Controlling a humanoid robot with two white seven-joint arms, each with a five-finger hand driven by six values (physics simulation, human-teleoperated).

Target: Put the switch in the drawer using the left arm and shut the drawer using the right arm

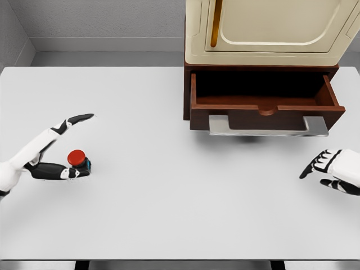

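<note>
Two hands share the white table (169, 185), one at each side edge of the frame. At the lower left, the left hand (59, 149) has the switch (77, 158) between its digits: a small unit with a round red button on top and a dark base showing a touch of blue. The thumb lies along the near side of the base, touching it, while the index finger (79, 119) points straight up and to the right, clear of the button. The remaining fingers are spread well clear of the far side, so the hand is still open around the switch.

From that hand the open drawer (264, 104) lies well apart, up and to the right, across a wide bare stretch of tabletop with nothing between. The drawer's long axis runs left to right in the frame; its dark cavity faces upward and its metal handle (269, 126) sits along the near front edge. It juts from a brown base under a cream cabinet (270, 31) in the upper right.

At the lower right, the right hand (332, 170) rests relaxed with fingers loosely extended, holding nothing. It is near the handle's right end, far nearer the drawer than the left hand, and well placed for pushing it shut later.
</note>
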